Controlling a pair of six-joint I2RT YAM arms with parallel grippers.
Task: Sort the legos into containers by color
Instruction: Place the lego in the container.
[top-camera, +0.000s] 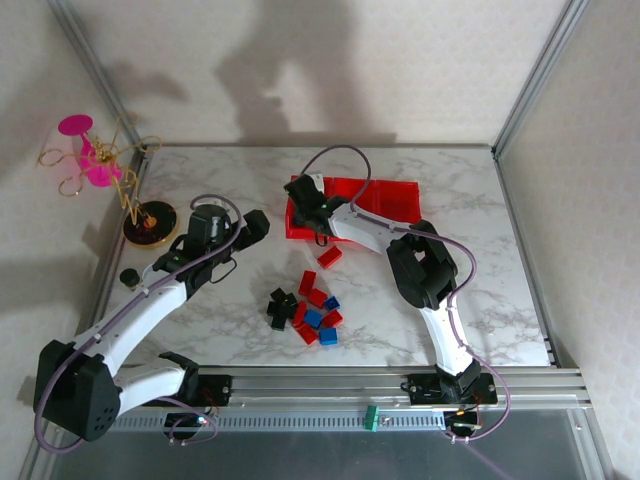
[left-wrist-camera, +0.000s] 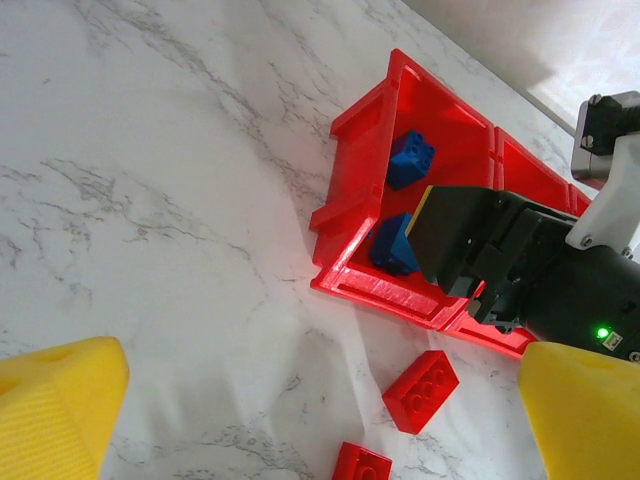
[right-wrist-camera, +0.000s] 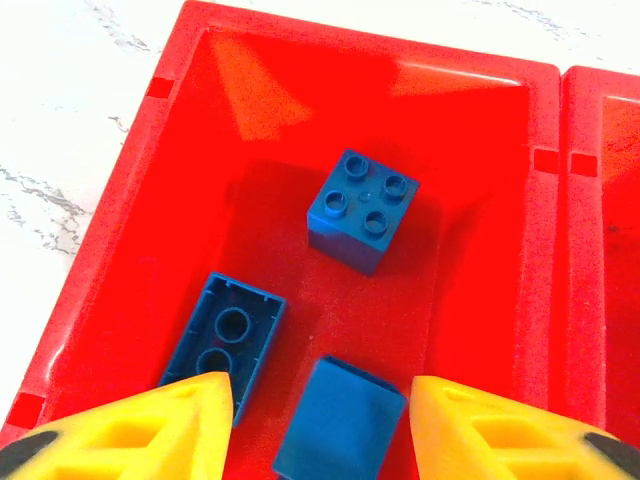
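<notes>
Right pincer (right-wrist-camera: 318, 392) apart above the left end bin of the containers (right-wrist-camera: 545, 300), one blue lego (right-wrist-camera: 340, 425) between the fingers, two more blue ones on that bin's floor. Left pincer (left-wrist-camera: 322, 350) wide apart, empty, over bare surface (left-wrist-camera: 150, 150). Loose legos (top-camera: 305, 312) in red, blue and black heaped mid-surface

Partly sorted: small plastic lego bricks (top-camera: 313, 319) and three joined red translucent open-top bins (top-camera: 395, 190).
Three blue bricks are seen in the left-end bin (right-wrist-camera: 140, 200): a square four-stud brick (right-wrist-camera: 363, 210) set studs-up near the middle, a longer brick (right-wrist-camera: 222, 345) turned hollow side up by the left wall, and a third brick (right-wrist-camera: 340, 420) shown by a smooth face at the near edge. A loose cluster of red, blue and black bricks (top-camera: 318, 297) is seen in front of the bins, well apart from them; a single red brick (top-camera: 329, 257) is laid near their front wall.
</notes>
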